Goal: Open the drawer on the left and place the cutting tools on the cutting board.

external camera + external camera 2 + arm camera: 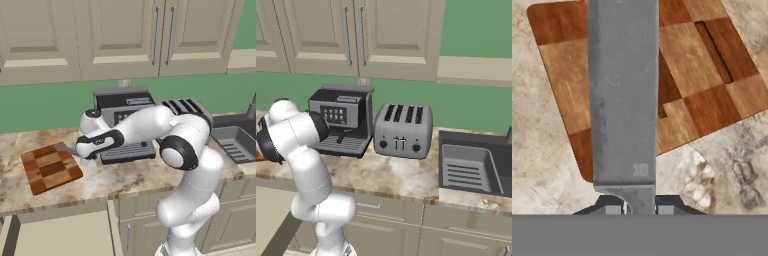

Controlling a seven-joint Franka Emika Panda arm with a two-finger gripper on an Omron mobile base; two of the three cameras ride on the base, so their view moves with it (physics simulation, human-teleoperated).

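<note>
The checkered wooden cutting board (pixel 50 170) lies on the marble counter at the left. My gripper (pixel 81 150) hovers at the board's right edge, shut on a cutting tool, a flat grey blade (pixel 63 148) that points left over the board. In the hand view the blade (pixel 623 100) runs up the middle from between my gripper (pixel 639 209), and the cutting board (pixel 702 85) lies beneath it, with a dark slot near one side. Below the counter at lower left, the beige drawer (pixel 65 235) stands pulled out; its contents are not visible.
A coffee machine (pixel 122 117) stands just behind the arm, with a toaster (pixel 403 130) to its right and a sink (pixel 471 165) with a rack at the far right. Upper cabinets (pixel 120 35) hang above. Bare marble counter (pixel 115 182) lies in front of the board.
</note>
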